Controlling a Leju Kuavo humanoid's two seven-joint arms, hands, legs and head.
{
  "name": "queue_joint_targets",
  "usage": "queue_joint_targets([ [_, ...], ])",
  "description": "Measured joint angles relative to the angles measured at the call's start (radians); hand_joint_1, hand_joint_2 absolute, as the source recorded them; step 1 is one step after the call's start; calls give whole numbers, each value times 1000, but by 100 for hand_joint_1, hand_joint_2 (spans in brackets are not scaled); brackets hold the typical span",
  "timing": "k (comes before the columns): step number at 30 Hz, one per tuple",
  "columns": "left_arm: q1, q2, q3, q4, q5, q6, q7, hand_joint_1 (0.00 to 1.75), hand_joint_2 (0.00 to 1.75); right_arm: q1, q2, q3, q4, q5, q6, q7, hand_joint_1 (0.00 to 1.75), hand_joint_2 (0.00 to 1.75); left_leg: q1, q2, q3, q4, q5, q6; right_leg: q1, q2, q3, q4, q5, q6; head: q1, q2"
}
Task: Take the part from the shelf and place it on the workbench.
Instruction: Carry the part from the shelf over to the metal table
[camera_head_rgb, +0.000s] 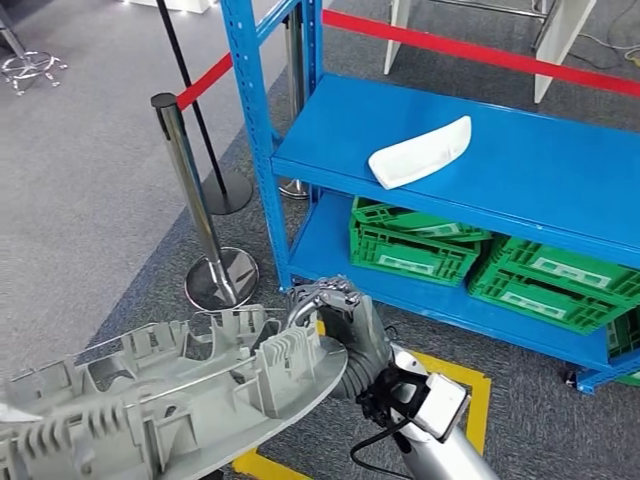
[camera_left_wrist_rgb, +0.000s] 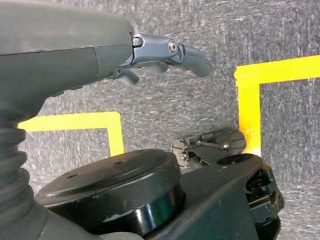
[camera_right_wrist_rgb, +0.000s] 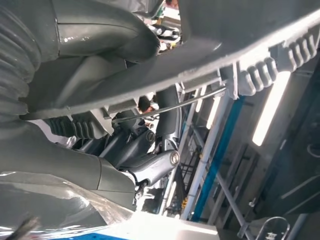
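Note:
A large grey moulded part (camera_head_rgb: 173, 390) with ribs and a thin metal rod lies across the lower left of the head view. My right hand (camera_head_rgb: 349, 325) grips its right end, thumb and fingers wrapped around the edge. The right wrist view looks from under the part (camera_right_wrist_rgb: 226, 45), with the hand (camera_right_wrist_rgb: 113, 165) clamped on it. My left hand (camera_left_wrist_rgb: 113, 50) hangs over the carpet, its fingers (camera_left_wrist_rgb: 188, 55) held out and nothing in them. A white curved part (camera_head_rgb: 420, 152) lies on the blue shelf (camera_head_rgb: 543, 170).
Green crates (camera_head_rgb: 411, 245) sit on the lower shelf level. Two chrome stanchions (camera_head_rgb: 198, 205) with a red belt (camera_head_rgb: 483, 45) stand left of the shelf's blue post (camera_head_rgb: 260, 150). Yellow tape (camera_head_rgb: 472, 385) marks the grey carpet by my right arm.

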Motion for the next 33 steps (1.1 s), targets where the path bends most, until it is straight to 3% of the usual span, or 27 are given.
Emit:
queue_joint_targets([
  [2, 0, 2, 0, 0, -1, -2, -2, 0, 175, 0, 0, 0, -1, 0, -4, 0, 175, 175, -5, 36, -15, 29, -43, -11, -4, -37, -13, -7, 22, -11, -5, 0],
  [4, -4, 3, 0, 0, -3, -5, -3, 0, 175, 0, -1, 0, -3, -1, -8, 0, 175, 175, -1, 92, -39, 138, -140, -23, -2, -74, -32, -4, 37, -22, -12, 0],
  [5, -6, 4, 0, 0, -4, -6, -3, 0, 175, 1, -1, 0, -3, -1, -9, 0, 175, 175, 3, 104, -48, 205, -177, -28, 0, -93, -45, 1, 43, -24, -13, 0],
  [6, -7, 4, -1, 0, -5, -7, -4, 0, 175, 1, -1, 0, -3, -2, -10, 0, 175, 175, 8, 110, -50, 258, -193, -33, 1, -111, -59, 8, 48, -25, -13, 0],
  [7, -7, 3, -1, 0, -6, -8, -5, 0, 175, 1, -2, 1, -3, -1, -10, 0, 175, 175, 12, 113, -39, 284, -187, -37, 3, -128, -75, 16, 53, -25, -13, 0],
  [8, -6, 3, -1, 0, -7, -8, -5, 0, 175, 1, -2, 1, -4, -1, -10, 0, 175, 175, 14, 116, -13, 273, -164, -39, 4, -143, -91, 24, 58, -24, -13, 0],
  [10, -3, 3, -2, 0, -8, -9, -5, 0, 175, 1, -3, 1, -7, -1, -10, 0, 175, 175, 14, 145, 83, 163, -130, -36, 7, -165, -117, 37, 69, -21, -14, 0],
  [12, -1, 4, -2, 0, -9, -8, -5, 0, 175, 0, -3, 1, -13, -1, -10, 0, 175, 175, 3, 183, 175, 27, -145, -21, 8, -184, -128, 42, 82, -13, -13, 0],
  [13, -1, 4, -2, 0, -9, -8, -5, 0, 175, 0, -3, 1, -16, -1, -10, -1, 175, 175, -3, 192, 196, -13, -155, -12, 7, -195, -130, 40, 91, -7, -13, 0],
  [14, 0, 5, -2, 0, -9, -8, -5, 0, 175, -1, -3, 2, -17, 0, -10, -1, 175, 175, -8, 186, 198, -32, -152, -3, 6, -206, -131, 37, 100, -1, -12, 0],
  [15, 2, 5, -2, 1, -9, -10, -5, 0, 175, -1, -3, 3, -17, 0, -10, -1, 175, 175, -8, 178, 189, -38, -139, 4, 3, -206, -134, 35, 103, 5, -13, 0],
  [16, 4, 6, -2, 1, -9, -13, -4, 0, 175, -1, -4, 4, -18, 1, -10, -1, 175, 175, -7, 169, 180, -44, -125, 13, 0, -188, -138, 39, 92, 11, -13, 0],
  [17, 5, 6, -2, 1, -8, -18, -4, 0, 175, -1, -4, 6, -19, 1, -10, -1, 175, 175, -5, 161, 167, -49, -109, 20, -1, -158, -147, 57, 60, 17, -12, 0],
  [19, 4, 6, -2, 2, -3, -34, -4, 0, 175, 0, -6, 8, -20, 3, -9, 0, 175, 175, -3, 141, 133, -52, -78, 30, -3, -94, -170, 145, -42, 23, -11, 0],
  [20, 3, 5, -2, 2, 0, -43, -4, 0, 175, 1, -8, 10, -20, 3, -8, 0, 175, 175, -3, 129, 115, -51, -63, 32, -4, -80, -180, 206, -85, 23, -10, 0],
  [21, 3, 4, -2, 2, 3, -50, -6, 0, 175, 1, -9, 12, -20, 3, -6, 0, 175, 175, -4, 116, 96, -50, -49, 32, -3, -76, -183, 260, -103, 24, -10, 0],
  [22, 3, 3, -2, 2, 6, -55, -7, 0, 175, 1, -10, 14, -20, 4, -5, 0, 175, 175, -4, 104, 77, -48, -34, 30, -3, -74, -178, 293, -92, 23, -11, 0],
  [23, 3, 3, -1, 2, 8, -60, -8, 0, 175, 0, -11, 16, -19, 5, -5, 0, 175, 175, -3, 91, 58, -46, -21, 27, -4, -73, -159, 296, -59, 23, -11, 0],
  [25, 1, 3, -1, 1, 11, -66, -11, 0, 175, -1, -12, 22, -19, 6, -4, 0, 175, 175, 0, 66, 20, -38, 3, 18, -9, -48, -80, 212, 2, 23, -11, 0],
  [26, -2, 3, -1, 1, 10, -67, -11, 0, 175, -2, -12, 25, -20, 7, -4, 0, 175, 175, -1, 53, 4, -30, 13, 13, -12, -24, -21, 133, 1, 21, -11, 0],
  [28, -5, 3, -1, 1, 8, -66, -12, 0, 175, -3, -12, 29, -20, 7, -3, 0, 175, 175, -3, 29, -15, -18, 34, 3, -14, 11, 57, 12, -42, 16, -12, 0],
  [30, -5, 3, -1, 1, 4, -58, -12, 0, 175, -3, -12, 32, -19, 6, -3, 0, 175, 175, -2, 6, -23, -17, 53, -5, -12, -8, 69, -17, -56, 4, -13, 0],
  [32, -4, 2, -1, 1, 2, -49, -12, 0, 175, -5, -12, 35, -19, 6, -4, 0, 175, 175, -3, 29, -33, 4, 27, -13, -12, -40, 61, -15, -44, -13, -19, 0],
  [33, -4, 1, -1, 1, 1, -46, -12, 0, 175, -5, -11, 35, -19, 6, -4, 0, 175, 175, -3, 55, -42, 40, -13, -17, -12, -57, 55, -15, -38, -20, -22, 0],
])
